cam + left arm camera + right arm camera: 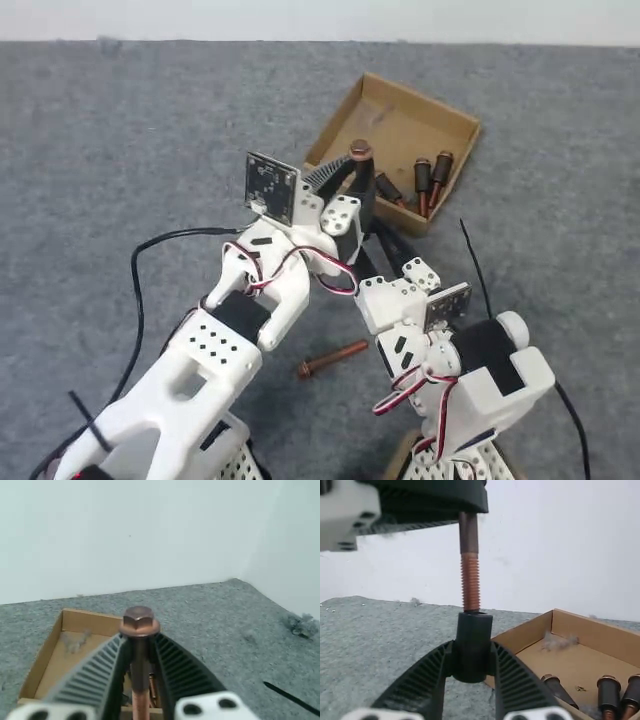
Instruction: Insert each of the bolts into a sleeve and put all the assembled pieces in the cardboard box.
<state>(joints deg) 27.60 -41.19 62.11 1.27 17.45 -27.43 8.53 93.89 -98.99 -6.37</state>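
The left pincer (140,645) is clamped on a copper bolt (140,625) just under its hex head. It hangs the bolt thread-down so the shank lines up with the black sleeve (474,640), which the right pincer (473,655) grips upright, bore up, near the cardboard box (400,115). The thread tip sits at the sleeve's mouth. Three assembled pieces (422,180) lie in the box. One sleeve is held, and there are two bolts — one held, one loose bolt (333,358) lying on the grey surface (120,150).

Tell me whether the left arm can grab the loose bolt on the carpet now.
Probably not yet: the left gripper is shut on an upright bolt, though nothing covers the loose bolt.
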